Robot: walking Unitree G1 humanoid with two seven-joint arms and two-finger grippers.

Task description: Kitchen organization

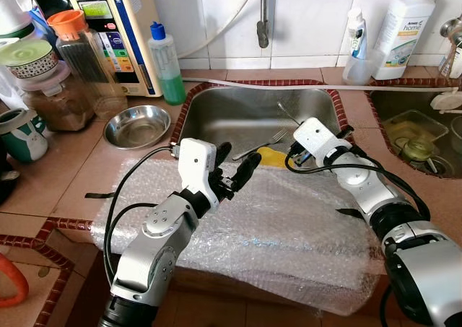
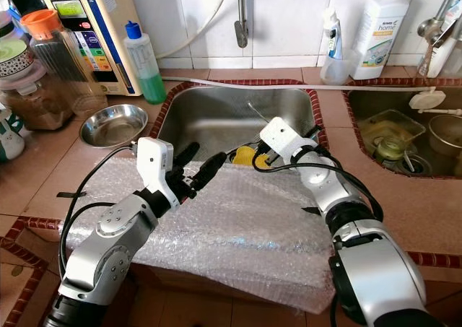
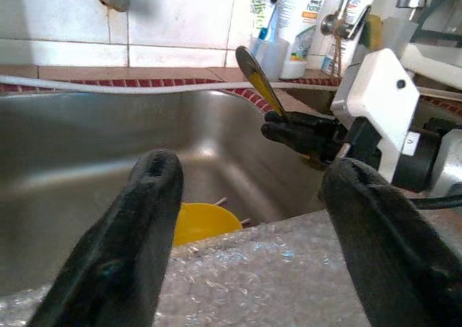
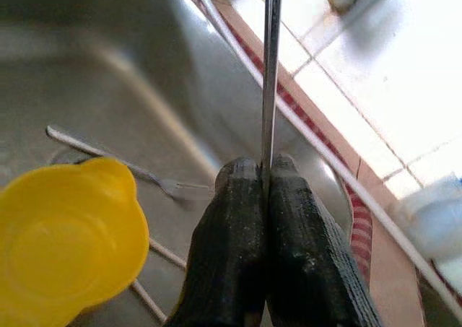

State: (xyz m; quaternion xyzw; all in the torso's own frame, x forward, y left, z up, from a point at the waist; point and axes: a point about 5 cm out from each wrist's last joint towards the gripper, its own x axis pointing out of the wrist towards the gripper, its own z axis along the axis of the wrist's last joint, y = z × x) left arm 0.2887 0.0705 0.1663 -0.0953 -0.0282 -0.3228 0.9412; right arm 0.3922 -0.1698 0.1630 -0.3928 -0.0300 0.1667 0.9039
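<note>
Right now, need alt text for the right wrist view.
The right gripper has its black fingers shut on a thin metal utensil, held above a steel sink. Below lie a yellow bowl and a fork.

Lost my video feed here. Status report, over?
Right gripper shut on thin metal utensil over steel sink. Left gripper open above bubble wrap sheet. Yellow plastic bowl, fork in sink.

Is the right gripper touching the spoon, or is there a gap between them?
Touching. In the right wrist view the right gripper is closed on the spoon's thin metal handle, pinched between both black fingers, above the sink.
</note>
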